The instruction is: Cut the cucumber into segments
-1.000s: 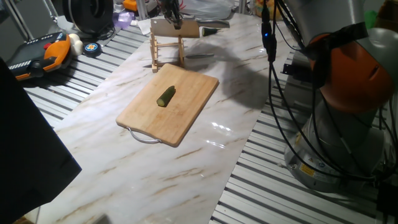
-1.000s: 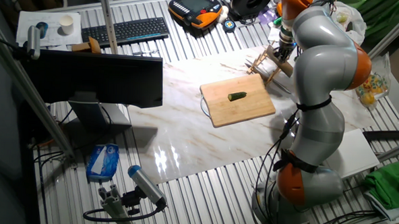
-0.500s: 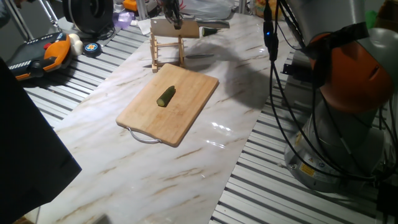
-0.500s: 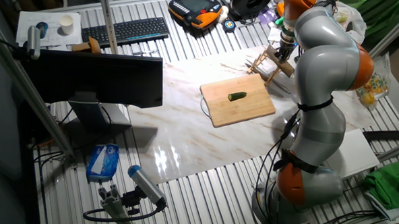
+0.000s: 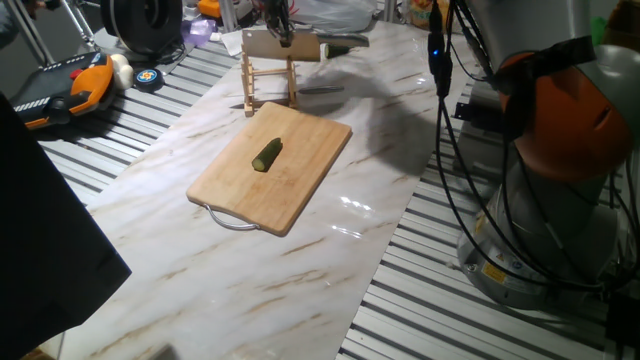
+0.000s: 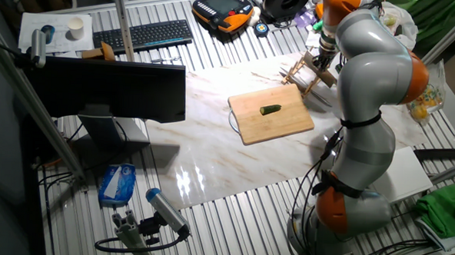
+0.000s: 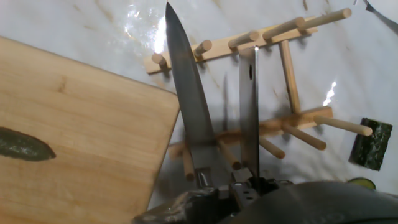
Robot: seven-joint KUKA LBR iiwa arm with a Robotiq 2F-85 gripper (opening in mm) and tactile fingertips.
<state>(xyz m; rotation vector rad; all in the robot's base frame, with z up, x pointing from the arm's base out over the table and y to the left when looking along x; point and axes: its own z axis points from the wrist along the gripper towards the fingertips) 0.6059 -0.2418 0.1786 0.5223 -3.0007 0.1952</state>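
Cucumber on board, well apart from pincer.

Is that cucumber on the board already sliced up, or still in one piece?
Still in one piece. The cucumber lies alone as a single dark green stub on the wooden board, with no separate chunks beside it.

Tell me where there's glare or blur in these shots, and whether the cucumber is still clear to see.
One fixed view: bright glare streaks on the marble table; cucumber sharp on the cutting board. The other fixed view: soft sheen on the marble, cucumber tiny but distinct. Hand view: glare top left on marble, knife crisp, cucumber cut off at the left edge.
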